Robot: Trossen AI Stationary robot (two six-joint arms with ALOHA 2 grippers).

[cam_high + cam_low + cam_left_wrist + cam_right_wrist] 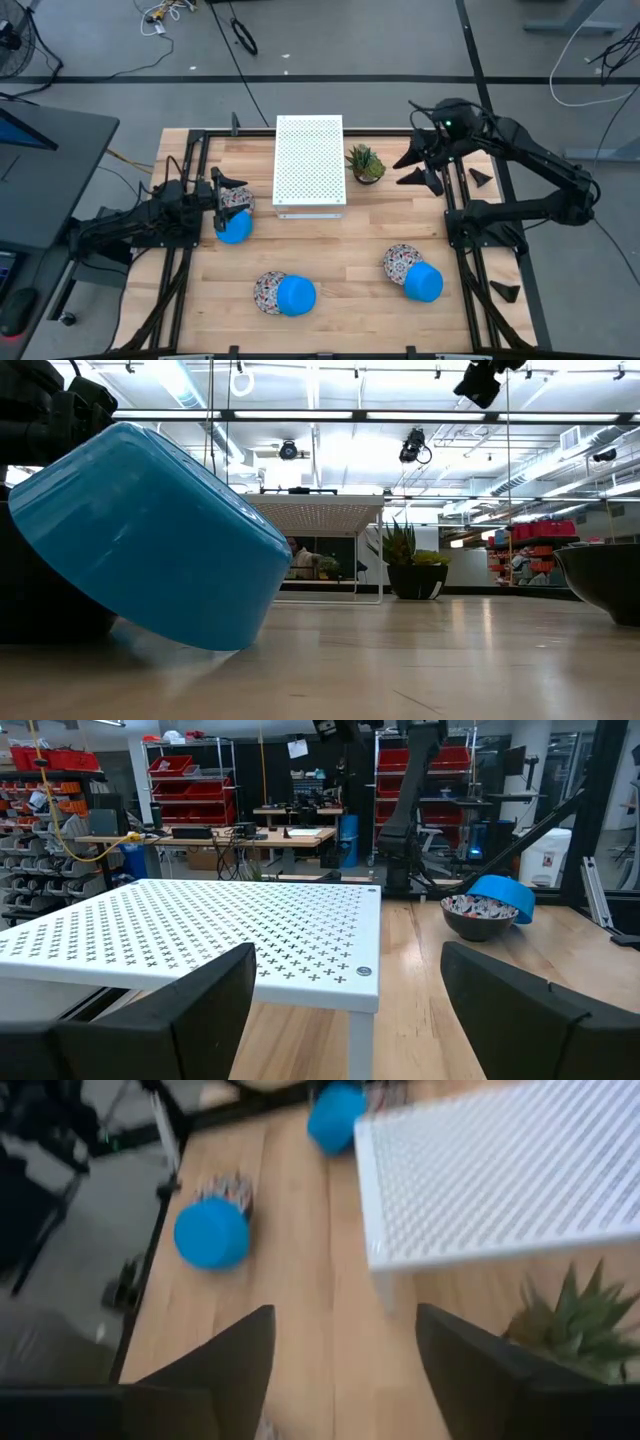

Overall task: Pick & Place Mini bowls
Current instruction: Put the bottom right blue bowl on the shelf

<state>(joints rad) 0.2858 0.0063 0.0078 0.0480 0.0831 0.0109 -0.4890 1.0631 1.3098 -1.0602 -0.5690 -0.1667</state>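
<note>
The bowls sit in three pairs on the table [330, 250], each a blue bowl [296, 296] touching a patterned bowl [268, 291]: one pair at front centre, one at front right, one at the left. The left gripper [222, 193] hovers still above that left pair, fingers apart and empty. The right gripper [418, 168] hangs near the plant [364, 163], fingers seemingly apart, holding nothing.
</note>
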